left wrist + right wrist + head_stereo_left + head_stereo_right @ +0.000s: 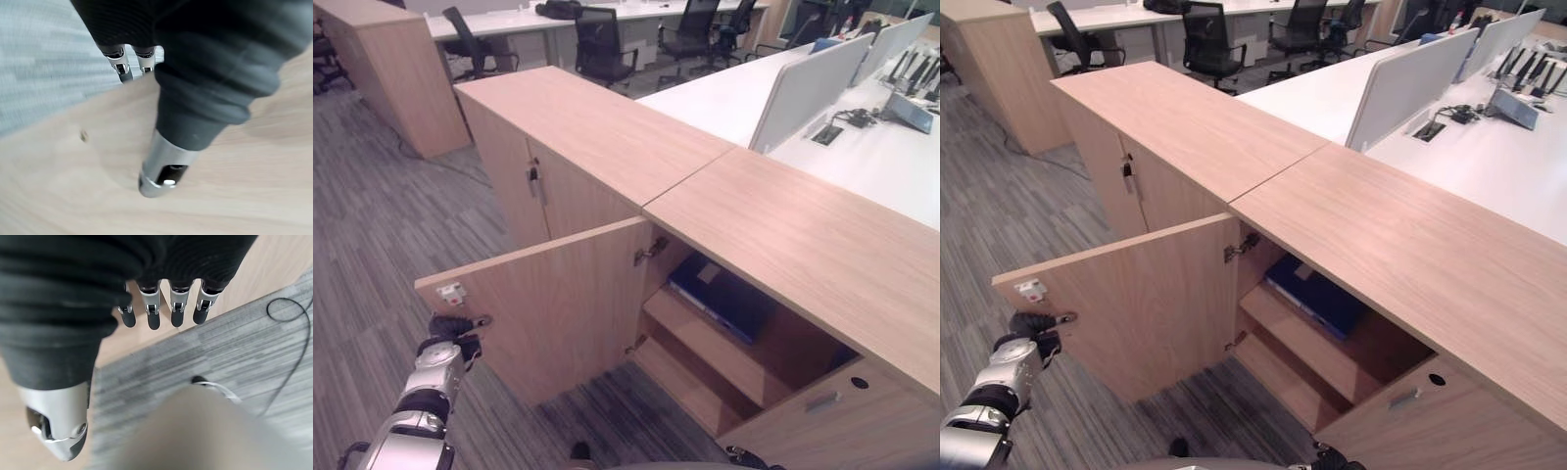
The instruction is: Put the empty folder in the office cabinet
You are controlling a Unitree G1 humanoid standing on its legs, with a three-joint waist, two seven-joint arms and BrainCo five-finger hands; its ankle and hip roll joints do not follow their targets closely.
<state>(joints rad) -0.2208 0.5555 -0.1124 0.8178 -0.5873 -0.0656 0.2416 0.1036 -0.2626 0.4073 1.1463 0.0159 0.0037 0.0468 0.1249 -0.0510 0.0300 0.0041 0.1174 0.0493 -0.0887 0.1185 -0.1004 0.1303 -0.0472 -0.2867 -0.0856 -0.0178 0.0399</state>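
The office cabinet (793, 235) stands with its left door (558, 304) swung wide open. A dark blue folder (724, 299) lies flat on the upper shelf inside, also seen as the folder (1317, 294) in the right eye view. My left hand (450, 343) is at the door's free outer edge, beside the small white lock catch. In its wrist view the fingers (124, 68) rest at the door's edge and the thumb (166, 161) lies along the wood. My right hand (161, 308) hangs relaxed over the carpet by the cabinet's foot and holds nothing.
A lower shelf (695, 377) sits under the folder, and a closed door panel (822, 411) is at the lower right. A second, closed cabinet (568, 137) adjoins on the left. White desks with a divider (803, 88) lie behind, office chairs (602, 44) further back.
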